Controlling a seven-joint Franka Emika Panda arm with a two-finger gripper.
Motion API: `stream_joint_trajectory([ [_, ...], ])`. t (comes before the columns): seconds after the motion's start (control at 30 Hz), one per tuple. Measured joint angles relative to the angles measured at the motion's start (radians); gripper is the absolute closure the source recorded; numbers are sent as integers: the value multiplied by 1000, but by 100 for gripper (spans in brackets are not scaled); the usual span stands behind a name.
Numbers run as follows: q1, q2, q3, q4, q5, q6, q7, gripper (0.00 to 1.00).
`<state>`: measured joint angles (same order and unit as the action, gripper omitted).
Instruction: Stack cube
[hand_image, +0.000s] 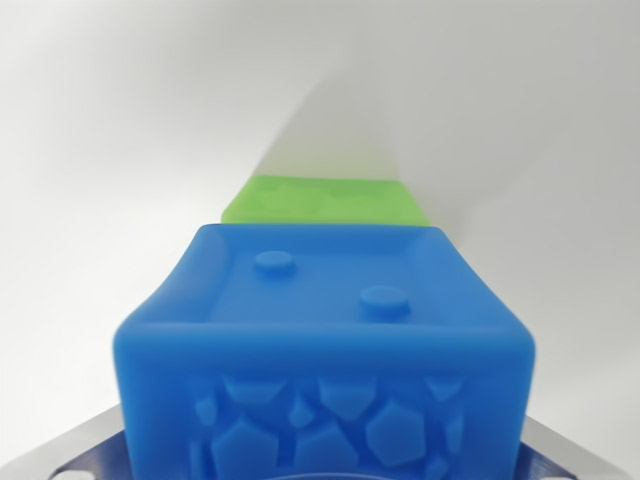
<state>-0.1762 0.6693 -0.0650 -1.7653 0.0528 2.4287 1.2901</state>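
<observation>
A white table (120, 120) fills the upper half of the frame, bare and brightly lit, with a soft grey shadow fanning up from the centre toward the upper right. Below it, my load takes over: a blue cube (325, 345) spreads across the lower centre, so close to the lens that its near face blurs, showing raised pebble shapes on the front and two round studs inside a sunken face above. Grey metal parts of my gripper (320, 470) show at the lower left and lower right corners, flanking the cube. My fingertips themselves are hidden behind it, so I cannot tell from here whether my jaws are clamped on it or merely beside it, though I judge that I am carrying it. Smallest in view, a strip of green cube (325, 200) peeks out just above the blue one's far edge, at centre frame. I cannot tell if the two touch.

The risk, as I judge it: the blue cube hides most of the green one, so alignment is hard to check. Released off-centre or tilted, the blue cube could slide off or knock the green one aside.
</observation>
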Motion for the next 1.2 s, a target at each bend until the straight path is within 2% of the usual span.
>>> stream_joint_trajectory([
  [0.43,-3,28,4,7,0,23,0,100],
  [0.47,-3,28,4,8,0,23,0,0],
  [1.2,-4,30,4,8,0,24,0,0],
])
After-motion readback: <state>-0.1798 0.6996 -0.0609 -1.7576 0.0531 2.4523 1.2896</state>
